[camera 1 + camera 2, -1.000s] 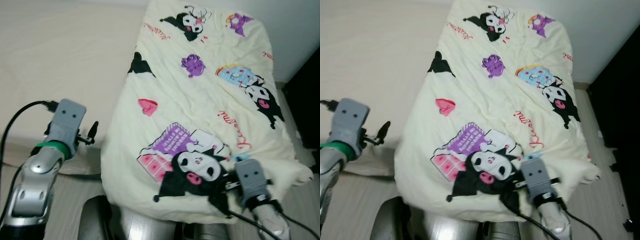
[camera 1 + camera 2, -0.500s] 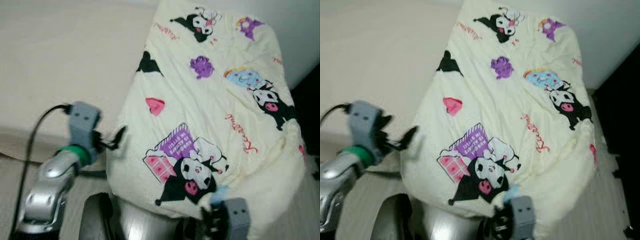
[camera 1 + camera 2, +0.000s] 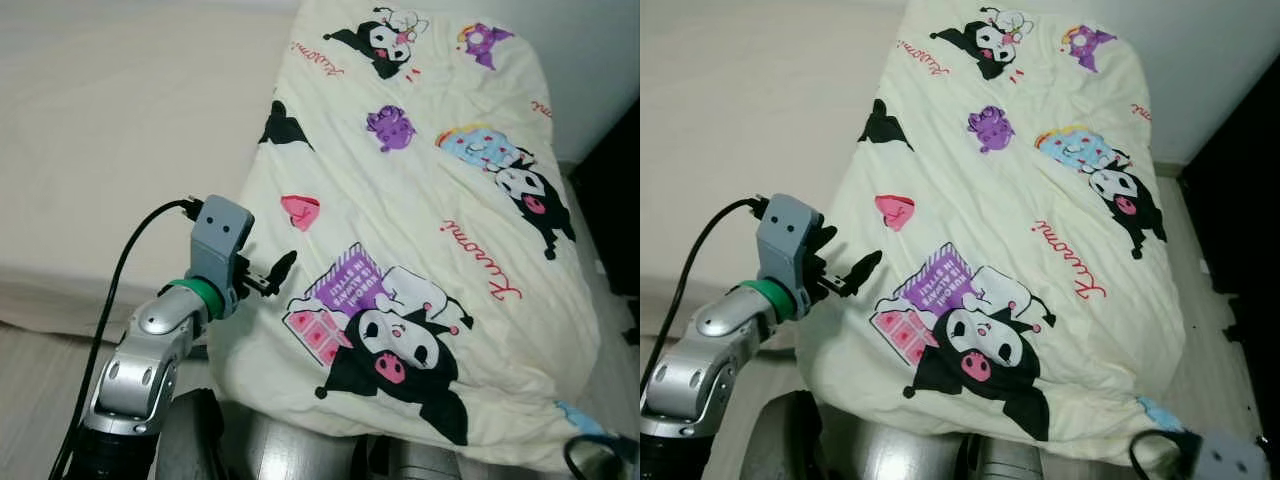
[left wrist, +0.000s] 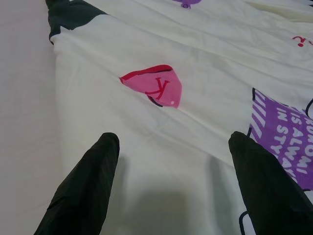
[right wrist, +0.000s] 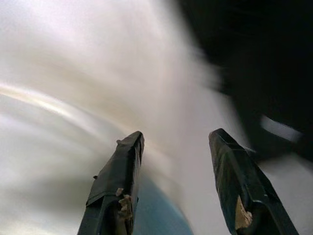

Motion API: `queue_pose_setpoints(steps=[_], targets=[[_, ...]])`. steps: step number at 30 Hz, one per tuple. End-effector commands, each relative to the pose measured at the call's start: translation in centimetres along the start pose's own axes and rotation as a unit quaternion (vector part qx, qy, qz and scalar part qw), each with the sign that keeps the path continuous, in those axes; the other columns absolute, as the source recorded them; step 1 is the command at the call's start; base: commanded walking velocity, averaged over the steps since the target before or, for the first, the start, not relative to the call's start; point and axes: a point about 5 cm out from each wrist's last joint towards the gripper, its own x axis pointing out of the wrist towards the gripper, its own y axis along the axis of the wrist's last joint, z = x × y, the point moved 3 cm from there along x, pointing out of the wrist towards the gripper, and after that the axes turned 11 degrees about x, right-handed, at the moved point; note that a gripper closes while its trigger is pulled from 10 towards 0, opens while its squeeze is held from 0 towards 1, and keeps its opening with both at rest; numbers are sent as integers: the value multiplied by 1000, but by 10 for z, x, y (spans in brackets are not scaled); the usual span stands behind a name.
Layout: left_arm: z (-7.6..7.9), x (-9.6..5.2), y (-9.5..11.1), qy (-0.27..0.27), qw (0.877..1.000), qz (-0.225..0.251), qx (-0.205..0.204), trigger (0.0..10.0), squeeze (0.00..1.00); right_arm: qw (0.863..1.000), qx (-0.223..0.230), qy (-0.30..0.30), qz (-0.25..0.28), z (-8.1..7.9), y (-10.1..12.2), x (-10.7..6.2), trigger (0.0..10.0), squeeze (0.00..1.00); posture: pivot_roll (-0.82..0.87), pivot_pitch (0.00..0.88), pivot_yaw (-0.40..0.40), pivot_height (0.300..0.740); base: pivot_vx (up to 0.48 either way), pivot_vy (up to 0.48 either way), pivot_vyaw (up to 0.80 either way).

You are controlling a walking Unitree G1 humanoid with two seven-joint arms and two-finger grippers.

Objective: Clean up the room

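A cream blanket (image 3: pixel 420 200) printed with cartoon characters lies spread over the right part of the bed. Its near edge hangs over the bed's foot, just in front of my body. My left gripper (image 3: pixel 272 275) is at the blanket's left edge, close to a pink heart print (image 4: pixel 156 87). It is open, its fingers (image 4: pixel 98 166) just above the fabric and holding nothing. My right gripper (image 5: pixel 178 134) is low at the near right, below the blanket's corner. Its wrist block (image 3: pixel 1230 462) sits at the picture's edge. That gripper is open too, against a blurred pale surface.
Bare pale mattress (image 3: pixel 100 150) stretches to the left of the blanket. Dark furniture (image 3: pixel 615 180) stands close on the right, with a white wall (image 3: pixel 590 60) behind it. Light floor (image 3: pixel 30 370) runs along the near left, and my own body (image 3: pixel 280 450) is at the bottom.
My left gripper has swung right, up to the blanket's left edge. My right gripper has dropped from the blanket's near edge toward the lower right. The near right corner now lies flatter.
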Motion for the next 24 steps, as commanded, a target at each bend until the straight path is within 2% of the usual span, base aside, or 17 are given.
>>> queue_pose_setpoints(steps=[1, 2, 3, 4, 5, 6, 7, 10, 11, 12, 14, 16, 17, 20, 22, 23, 24], targets=[[6, -1, -4, -13, 1000, -4, 1, 10000, 1000, 983, 31, 168, -69, -49, -16, -14, 10000, 0, -36, 233, 42, 551, 0, 0, 0], [6, -1, -4, -13, 1000, -4, 1, 10000, 1000, 983, 31, 168, -69, -49, -16, -14, 10000, 0, -36, 233, 42, 551, 0, 0, 0], [7, 0, -3, -15, 1000, -2, 5, 10000, 1000, 957, 15, 263, -120, -76, -27, -33, 10000, 0, -31, 232, 32, 551, 0, 0, 0], [7, 0, -3, -15, 1000, -2, 5, 10000, 1000, 957, 15, 263, -120, -76, -27, -33, 10000, 0, -31, 232, 32, 551, 0, 0, 0], [9, 1, -2, -19, 1000, 0, 12, 10000, 1000, 921, 19, 338, -194, -93, -44, -59, 10000, 0, -31, 232, 32, 551, 0, 0, 0], [9, 1, -2, -19, 1000, 0, 12, 10000, 1000, 921, 19, 338, -194, -93, -44, -59, 10000, 0, -31, 232, 32, 551, 0, 0, 0], [11, 2, 1, -24, 1000, 6, 15, 10000, 1000, 883, 12, 401, -242, -101, -54, -88, 10000, 0, -31, 232, 32, 551, 0, 0, 0], [20, 8, 6, -45, 998, 21, 22, 10000, 1000, 892, -4, 386, -236, -92, -54, -91, 10000, 0, -30, 230, 23, 551, 0, 0, 0], [43, 13, 11, -100, 994, 39, 21, 10000, 1000, 945, -30, 289, -151, -70, -32, -44, 10000, 0, -43, 221, 24, 551, 0, 0, 0], [43, 13, 11, -100, 994, 39, 21, 10000, 1000, 945, -30, 289, -151, -70, -32, -44, 10000, 0, -43, 221, 24, 551, 0, 0, 0], [59, 17, 5, -137, 989, 31, 36, 10000, 1000, 967, -37, 239, -84, -59, -8, -13, 10000, 0, -43, 218, 27, 551, 0, 0, 0], [59, 17, 5, -137, 989, 31, 36, 10000, 1000, 967, -37, 239, -84, -59, -8, -13, 10000, 0, -43, 218, 27, 551, 0, 0, 0], [62, 18, -5, -147, 988, 14, 53, 10000, 1000, 975, -30, 215, -48, -56, 7, 1, 10000, 0, -41, 210, 27, 551, 0, 0, 0], [59, 19, -22, -142, 986, -24, 79, 10000, 1000, 973, -11, 229, -27, -61, 21, 7, 10000, 0, -41, 210, 27, 551, 0, 0, 0], [37, 7, -61, -112, 974, -104, 164, 10000, 1000, 941, 63, 331, -33, -91, 39, -3, 10000, 0, -32, 207, 36, 551, 0, 0, 0], [37, 7, -61, -112, 974, -104, 164, 10000, 1000, 941, 63, 331, -33, -91, 39, -3, 10000, 0, -32, 207, 36, 551, 0, 0, 0], [24, -4, -73, -104, 966, -132, 195, 10000, 1000, 910, 97, 401, -48, -108, 45, -17, 10000, 0, -16, 207, 43, 551, 0, 0, 0]])
